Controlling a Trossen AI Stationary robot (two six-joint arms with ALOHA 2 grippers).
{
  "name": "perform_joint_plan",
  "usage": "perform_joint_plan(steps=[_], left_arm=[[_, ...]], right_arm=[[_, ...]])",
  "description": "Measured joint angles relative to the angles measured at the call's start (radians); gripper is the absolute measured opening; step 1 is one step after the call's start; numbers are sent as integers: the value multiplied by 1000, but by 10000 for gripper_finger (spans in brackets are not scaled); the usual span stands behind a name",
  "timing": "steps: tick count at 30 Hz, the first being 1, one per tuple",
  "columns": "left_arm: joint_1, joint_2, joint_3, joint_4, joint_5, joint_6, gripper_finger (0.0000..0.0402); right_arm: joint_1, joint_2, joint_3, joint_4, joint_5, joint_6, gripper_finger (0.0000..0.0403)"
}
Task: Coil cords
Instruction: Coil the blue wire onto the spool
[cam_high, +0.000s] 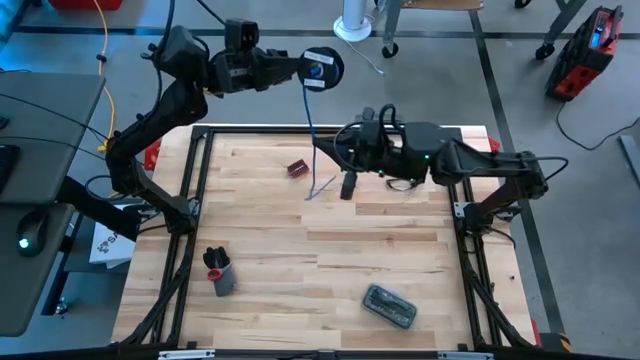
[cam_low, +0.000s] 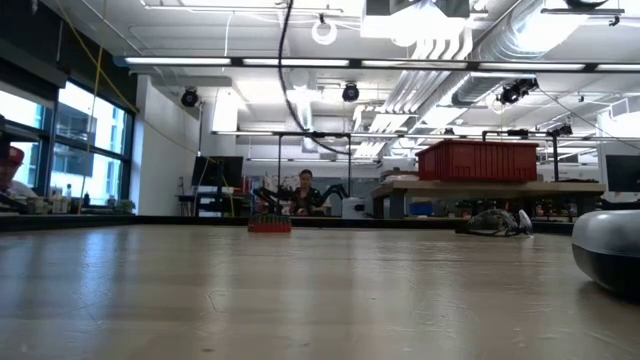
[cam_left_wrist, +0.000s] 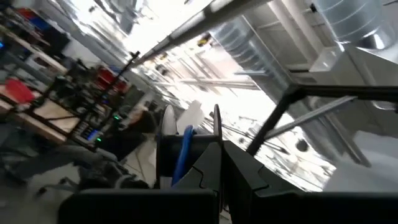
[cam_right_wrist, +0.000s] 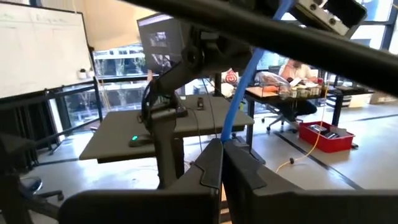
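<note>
I am holding my left arm stretched out beyond the far edge of the table, its tool keeping its fingers together. My right arm is reaching in over the far half of the table — its tool pointing left, fingers pressed tight.

The high view was evenly lit from above, and the tabletop carried only soft, short shadows. In the low view ceiling strip lights flared white along the upper frame, a window glowed at the left, and the near tabletop lay out of focus across the lower frame. The left wrist view was heavily smeared by blur, with glare burning out its upper centre. The right wrist view was softer-lit, its near pincer fingers dark and blurred.
</note>
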Motion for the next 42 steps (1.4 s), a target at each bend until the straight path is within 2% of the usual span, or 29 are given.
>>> perform_joint_plan(steps=[10, 19, 27, 42], left_arm=[[62, -7, 0, -36, 9, 1, 0], [79, -41, 0, -240, 56, 19, 0], [79, -95, 0, -506, 62, 48, 0], [57, -146, 0, -790, 111, 8, 0]], right_arm=[[41, -32, 0, -122, 0, 22, 0], [50, -72, 0, -209, -7, 19, 0], [47, -116, 0, -290, -21, -5, 0], [17, -122, 0, -300, -65, -45, 0]])
